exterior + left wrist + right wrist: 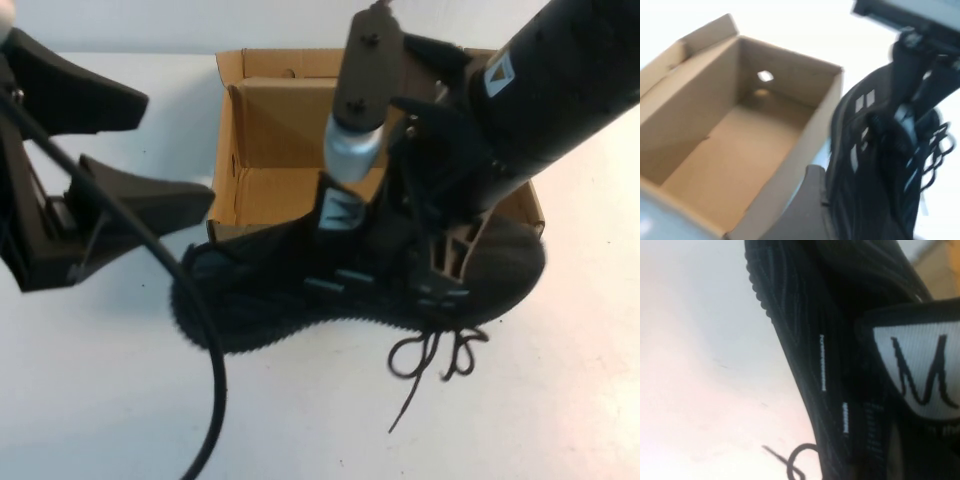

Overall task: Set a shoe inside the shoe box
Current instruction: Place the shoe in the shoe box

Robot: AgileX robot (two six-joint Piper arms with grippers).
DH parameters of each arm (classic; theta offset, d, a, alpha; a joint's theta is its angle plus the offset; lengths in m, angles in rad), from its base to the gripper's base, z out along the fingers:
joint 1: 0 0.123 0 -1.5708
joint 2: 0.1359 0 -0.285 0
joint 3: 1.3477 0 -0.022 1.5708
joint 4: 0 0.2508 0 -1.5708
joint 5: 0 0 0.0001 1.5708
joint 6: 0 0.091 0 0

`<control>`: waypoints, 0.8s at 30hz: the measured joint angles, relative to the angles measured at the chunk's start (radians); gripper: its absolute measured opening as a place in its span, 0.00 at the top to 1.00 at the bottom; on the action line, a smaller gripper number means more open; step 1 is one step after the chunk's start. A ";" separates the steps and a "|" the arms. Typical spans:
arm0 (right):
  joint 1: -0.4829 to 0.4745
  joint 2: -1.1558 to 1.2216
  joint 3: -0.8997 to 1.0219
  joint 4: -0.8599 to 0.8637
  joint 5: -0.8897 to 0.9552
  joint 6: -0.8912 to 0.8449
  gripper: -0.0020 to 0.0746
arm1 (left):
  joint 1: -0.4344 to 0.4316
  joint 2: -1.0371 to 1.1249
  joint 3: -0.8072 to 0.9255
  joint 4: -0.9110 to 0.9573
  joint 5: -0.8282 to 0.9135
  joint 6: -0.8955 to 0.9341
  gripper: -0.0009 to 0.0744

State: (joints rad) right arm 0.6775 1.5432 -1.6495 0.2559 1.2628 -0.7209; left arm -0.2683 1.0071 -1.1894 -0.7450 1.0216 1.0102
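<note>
Black knit sneaker (340, 285) hangs in the air in front of the empty brown cardboard shoe box (262, 135). Right gripper (440, 270) clamps its laced top; left gripper (140, 150), at its heel, gapes empty.

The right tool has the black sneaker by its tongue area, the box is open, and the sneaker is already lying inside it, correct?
Not quite. The black sneaker is not inside the cardboard shoe box yet; the high view shows it in front of the box, and the left wrist view shows the box empty. The right tool is shut on the sneaker, and the left tool is open beside it.
</note>
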 joint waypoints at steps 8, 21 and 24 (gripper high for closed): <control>-0.147 0.010 -0.008 -0.033 -0.083 -0.027 0.96 | 0.000 0.000 0.000 0.132 0.010 -0.165 0.14; -0.234 0.347 -0.461 -0.001 -0.007 -0.087 0.96 | 0.000 0.000 0.000 0.164 0.055 -0.240 0.14; -0.236 0.434 -0.575 0.000 -0.003 -0.098 0.96 | 0.000 0.000 0.000 0.164 0.061 -0.247 0.14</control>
State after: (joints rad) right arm 0.4420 1.9770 -2.2245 0.2556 1.2602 -0.8190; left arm -0.2683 1.0071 -1.1894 -0.5814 1.0826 0.7635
